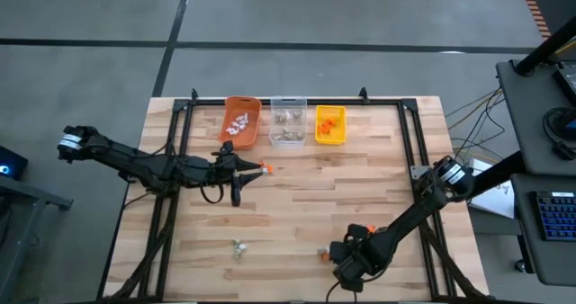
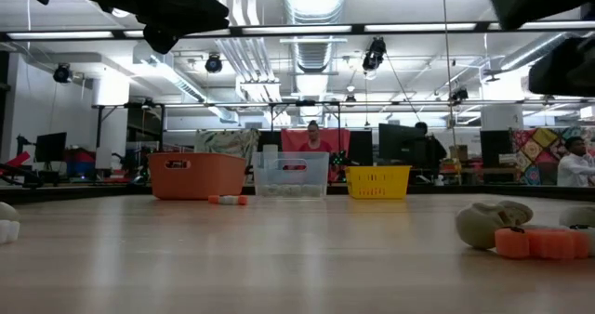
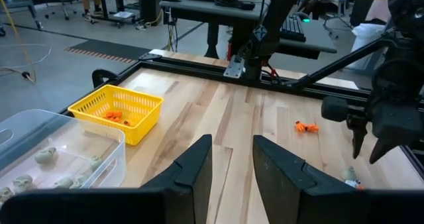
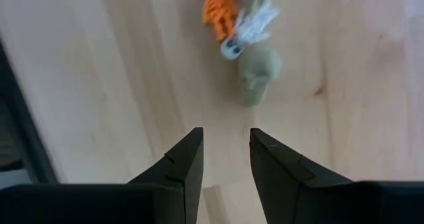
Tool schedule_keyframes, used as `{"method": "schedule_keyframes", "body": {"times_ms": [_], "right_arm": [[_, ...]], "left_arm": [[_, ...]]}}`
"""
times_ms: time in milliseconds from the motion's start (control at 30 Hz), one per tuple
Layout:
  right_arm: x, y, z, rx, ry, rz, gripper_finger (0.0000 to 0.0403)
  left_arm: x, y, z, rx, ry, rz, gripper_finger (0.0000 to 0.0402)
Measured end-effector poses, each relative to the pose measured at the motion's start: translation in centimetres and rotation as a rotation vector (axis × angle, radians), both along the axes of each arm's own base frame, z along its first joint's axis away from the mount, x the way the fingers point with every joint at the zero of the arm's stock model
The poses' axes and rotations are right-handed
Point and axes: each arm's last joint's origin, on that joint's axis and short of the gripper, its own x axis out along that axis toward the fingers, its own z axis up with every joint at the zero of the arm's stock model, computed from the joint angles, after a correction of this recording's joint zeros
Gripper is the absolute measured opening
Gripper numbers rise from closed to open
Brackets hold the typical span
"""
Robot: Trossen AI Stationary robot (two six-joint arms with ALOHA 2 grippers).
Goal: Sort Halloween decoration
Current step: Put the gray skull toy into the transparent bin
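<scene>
A: Why do three bins stand in a row at the far edge of the table?

B: Each takes one kind of trinket. The orange bin holds white pieces, the clear bin beside it holds grey-tan skulls, and the yellow bin on the clear bin's other side holds orange pieces. Sorting is evidently well along, since each bin has contents.

A: What remains outside the bins?

B: A small cluster well apart from the clear bin, near the table's front edge: an orange piece, a white piece and two grey-tan skulls lying touching one another. A second loose trinket lies near the front edge, left of that cluster. One orange trinket lies just in front of the orange bin.

A: Where are the grippers, and why there?

B: The right gripper hangs over the cluster, pointing down, jaws parted narrowly with nothing between them; one skull sits just beyond its tips. That pose suits a descent onto one piece. The left gripper hovers in front of the orange bin, close to the orange trinket, jaws likewise a little apart and empty.

A: What is the difficulty?

B: Probably separation: the four clustered pieces touch, so a closing jaw could catch two kinds at once.
</scene>
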Motion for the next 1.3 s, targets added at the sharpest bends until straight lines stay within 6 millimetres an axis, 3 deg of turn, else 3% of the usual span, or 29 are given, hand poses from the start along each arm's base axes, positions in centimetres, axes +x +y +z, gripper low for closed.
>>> {"method": "schedule_keyframes", "body": {"times_ms": [267,700,1300], "right_arm": [[0.8,-0.9,-0.1,-0.047,-0.041,0.005,0.0112],[1.8,-0.5,-3.2,-0.093,0.007,0.061,0.0112],[2.0,-0.4,-2.9,-0.084,0.002,0.06,0.0085]], "left_arm": [[0.0,0.0,0.0,0.0,-0.001,0.0,0.0091],[0.0,0.0,0.1,-0.002,-0.006,0.0,0.0091],[0.0,-0.1,0.0,-0.019,-0.007,-0.004,0.0091]]}}
